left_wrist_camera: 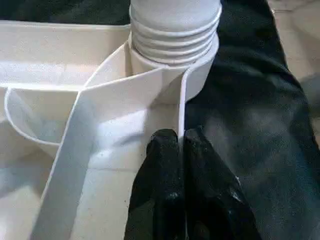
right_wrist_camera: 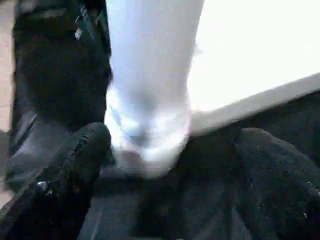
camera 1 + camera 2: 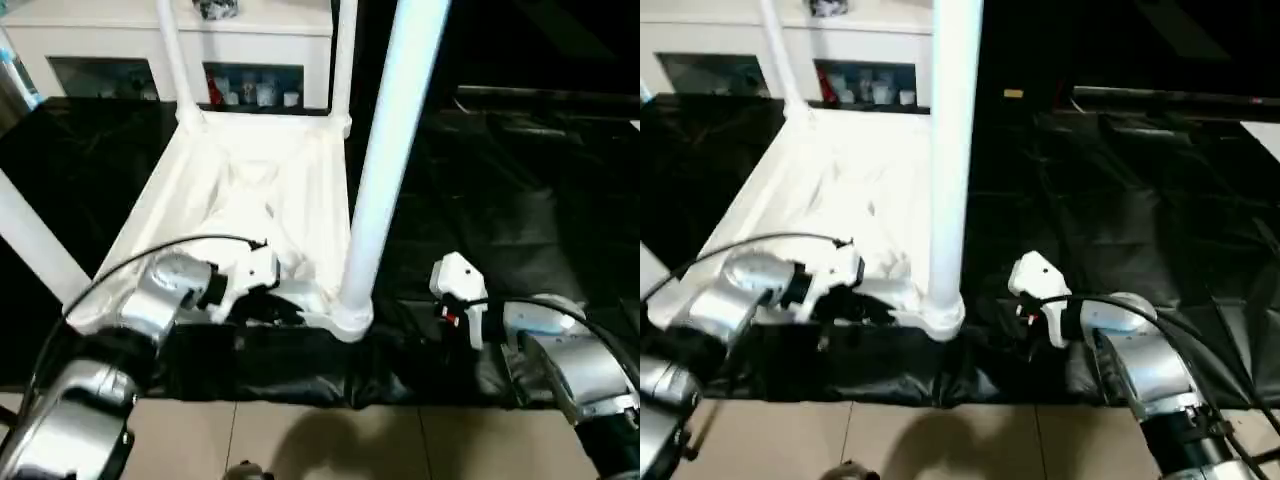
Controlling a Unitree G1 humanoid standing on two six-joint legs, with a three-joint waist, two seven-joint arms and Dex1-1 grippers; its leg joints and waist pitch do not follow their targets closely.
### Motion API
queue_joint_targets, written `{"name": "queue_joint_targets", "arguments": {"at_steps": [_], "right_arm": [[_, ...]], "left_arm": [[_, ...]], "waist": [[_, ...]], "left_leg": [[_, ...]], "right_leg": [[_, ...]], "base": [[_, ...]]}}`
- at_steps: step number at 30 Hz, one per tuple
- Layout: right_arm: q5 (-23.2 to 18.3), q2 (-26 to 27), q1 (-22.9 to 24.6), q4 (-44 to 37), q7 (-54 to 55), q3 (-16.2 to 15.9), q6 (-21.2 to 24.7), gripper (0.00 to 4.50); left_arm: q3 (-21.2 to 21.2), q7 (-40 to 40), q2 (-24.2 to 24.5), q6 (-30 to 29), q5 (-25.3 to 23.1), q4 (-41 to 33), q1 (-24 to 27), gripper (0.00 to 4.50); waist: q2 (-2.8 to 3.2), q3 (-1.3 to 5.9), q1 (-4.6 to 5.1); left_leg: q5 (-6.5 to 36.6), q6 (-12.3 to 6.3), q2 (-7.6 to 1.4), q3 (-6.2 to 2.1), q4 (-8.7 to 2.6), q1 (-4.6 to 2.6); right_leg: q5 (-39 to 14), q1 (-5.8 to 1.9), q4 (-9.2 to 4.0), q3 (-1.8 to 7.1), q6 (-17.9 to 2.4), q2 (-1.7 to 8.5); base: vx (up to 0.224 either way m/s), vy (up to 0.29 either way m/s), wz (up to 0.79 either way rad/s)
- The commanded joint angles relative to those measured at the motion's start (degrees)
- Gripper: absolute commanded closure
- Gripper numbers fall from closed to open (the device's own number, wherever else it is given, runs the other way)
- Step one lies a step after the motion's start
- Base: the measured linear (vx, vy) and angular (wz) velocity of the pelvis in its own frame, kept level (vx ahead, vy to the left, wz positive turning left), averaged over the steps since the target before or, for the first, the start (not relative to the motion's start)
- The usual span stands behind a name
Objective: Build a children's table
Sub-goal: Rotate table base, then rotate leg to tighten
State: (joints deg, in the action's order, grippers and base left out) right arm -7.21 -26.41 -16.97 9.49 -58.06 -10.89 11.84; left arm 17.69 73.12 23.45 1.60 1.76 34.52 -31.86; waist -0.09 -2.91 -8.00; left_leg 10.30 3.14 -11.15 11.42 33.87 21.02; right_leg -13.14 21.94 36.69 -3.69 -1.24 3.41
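Pinching the thin upright rim (image 1: 181, 117) of the overturned table top (image 3: 250, 215), the left gripper (image 1: 179, 142) has its two black fingers (image 1: 162, 165) pressed together with the plastic wall between them, right beside the near corner socket (image 1: 172, 75). Just beyond those fingertips the ribbed, flared end of a leg (image 3: 385, 165) sits in that round socket, and the leg rises from it steeply toward the head camera. Farther out from the left gripper, the white top lies upside down on a black sheet (image 3: 520, 230), its inner ribs showing, with two more legs (image 3: 172, 55) standing up from its far corners and another white leg (image 3: 35, 245) slanting at the left side. Beyond the top stands a white cabinet (image 3: 120, 45) with glass doors. Across the socketed leg from the left gripper, the right gripper (image 2: 172, 155) hangs just beside the same corner, its black fingers (image 2: 75, 165) spread wide apart with the base of the leg seen between them, not touching it as far as the wrist view shows. Below both silver forearms, a pale tiled floor (image 3: 330, 440) borders the black sheet.
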Motion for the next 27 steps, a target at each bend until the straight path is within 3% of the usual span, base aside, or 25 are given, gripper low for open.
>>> {"name": "queue_joint_targets", "arguments": {"at_steps": [1, 4, 5, 6, 7, 13, 17, 19, 21, 22, 24, 27], "right_arm": [[1.7, 1.2, -2.5, 2.9, 1.8, -1.0, -2.4, 0.0], [2.0, 1.9, -3.7, 4.6, 1.2, -1.5, -2.9, 0.0], [2.1, 2.0, -4.3, 5.2, 0.3, -2.1, -3.1, 0.0], [2.1, 2.0, -4.3, 5.2, 0.3, -2.1, -3.1, 0.0], [2.5, 1.8, -5.0, 5.9, -0.6, -3.0, -3.3, 0.0], [6.2, 2.9, -8.4, 12.4, 2.1, -4.7, -6.3, 0.0], [7.1, 3.4, -9.6, 14.8, 2.8, -5.0, -7.6, 0.0], [6.8, 3.6, -9.8, 15.2, 3.0, -4.8, -7.4, 0.28], [6.3, 3.9, -9.9, 15.7, 2.7, -4.6, -7.5, 0.28], [5.7, 4.3, -10.2, 16.4, 2.5, -4.1, -7.7, 0.37], [5.6, 4.8, -10.8, 17.9, 2.5, -3.8, -8.4, 0.67], [5.2, 5.5, -11.5, 19.9, 2.5, -3.6, -9.4, 0.89]], "left_arm": [[-0.3, -4.0, -2.4, -3.4, 1.7, -3.1, 4.2, 4.49], [-0.4, -5.8, -2.7, -3.6, 0.5, -4.9, 5.1, 4.49], [-0.4, -6.7, -2.9, -3.6, -0.1, -5.4, 5.3, 4.49], [-0.4, -6.7, -2.9, -3.6, -0.1, -5.4, 5.3, 4.49], [-0.3, -6.7, -2.7, -4.7, -0.4, -6.6, 5.5, 4.49], [0.9, -6.7, -0.8, -6.6, -2.1, -10.0, 6.5, 4.49], [2.8, -4.6, 1.0, -7.1, -3.8, -10.4, 5.8, 4.49], [2.9, -4.6, 1.0, -6.9, -4.1, -10.1, 5.4, 4.5], [2.9, -4.6, 0.9, -7.0, -4.3, -9.5, 4.8, 4.5], [3.2, -4.3, 0.9, -6.9, -4.5, -8.8, 4.1, 4.5], [3.4, -4.2, 0.9, -7.1, -4.4, -8.5, 3.6, 4.5], [4.0, -3.4, 0.9, -7.4, -4.3, -8.1, 3.0, 4.5]], "waist": [[-1.51, 3.31, -0.11], [-1.36, 3.16, -0.07], [-2.24, 3.16, -0.02], [-1.66, 3.19, -0.21], [-2.19, 3.19, -0.12], [-2.17, 3.16, 0.23], [-2.21, 3.24, 1.02], [-2.29, 3.22, 1.3], [-2.37, 3.13, 1.39], [-1.75, 3.16, 1.34], [-2.01, 3.04, 1.63], [-1.91, 2.97, 1.7]], "left_leg": [[8.3, -2.47, -2.84, -1.51, -3.36, -0.62], [9.1, -2.18, -2.83, -1.52, -3.55, -0.77], [8.9, -2.29, -2.86, -1.47, -3.59, -0.71], [8.5, -2.42, -2.92, -1.59, -3.66, -0.79], [8.4, -2.46, -2.92, -1.53, -3.66, -0.78], [9.9, -1.13, -2.78, -1.64, -3.86, -0.84], [9.9, -0.97, -2.75, -1.73, -3.95, -0.83], [10.1, -0.93, -2.77, -1.71, -3.94, -0.87], [11.0, -0.79, -2.75, -1.7, -3.96, -0.87], [11.3, -0.61, -2.76, -1.76, -3.97, -0.97], [13.5, 0.18, -2.75, -1.83, -4.16, -1.1], [14.5, 0.69, -2.86, -1.92, -4.26, -1.17]], "right_leg": [[-8.9, -2.26, -4.8, 3.1, -11.5, 5.93], [-12.0, -2.05, -5.22, 3.24, -10.0, 5.73], [-11.9, -2.13, -5.21, 3.2, -9.7, 5.65], [-11.0, -1.97, -5.1, 3.27, -9.0, 5.61], [-10.4, -2.0, -5.02, 3.27, -9.0, 5.53], [-11.0, -2.0, -5.13, 3.29, -9.2, 5.68], [-8.2, -2.08, -4.86, 3.26, -9.9, 5.45], [-7.7, -2.13, -4.87, 3.29, -10.3, 5.46], [-8.5, -2.15, -4.98, 3.31, -10.5, 5.5], [-8.8, -2.08, -5.01, 3.34, -10.5, 5.57], [-11.2, -2.02, -5.32, 3.27, -10.6, 5.53], [-12.5, -2.01, -5.5, 3.38, -10.5, 5.67]], "base": [[0.0, 0.0, 0.0], [0.0, 0.0, 0.0], [0.0, 0.0, 0.0], [0.0, 0.0, 0.0], [0.0, 0.0, 0.0], [0.0, 0.0, 0.0], [0.0, 0.0, 0.0], [0.0, 0.0, 0.0], [0.0, 0.0, 0.0], [0.0, 0.0, 0.0], [0.0, 0.0, 0.0], [0.0, 0.0, 0.0]]}}
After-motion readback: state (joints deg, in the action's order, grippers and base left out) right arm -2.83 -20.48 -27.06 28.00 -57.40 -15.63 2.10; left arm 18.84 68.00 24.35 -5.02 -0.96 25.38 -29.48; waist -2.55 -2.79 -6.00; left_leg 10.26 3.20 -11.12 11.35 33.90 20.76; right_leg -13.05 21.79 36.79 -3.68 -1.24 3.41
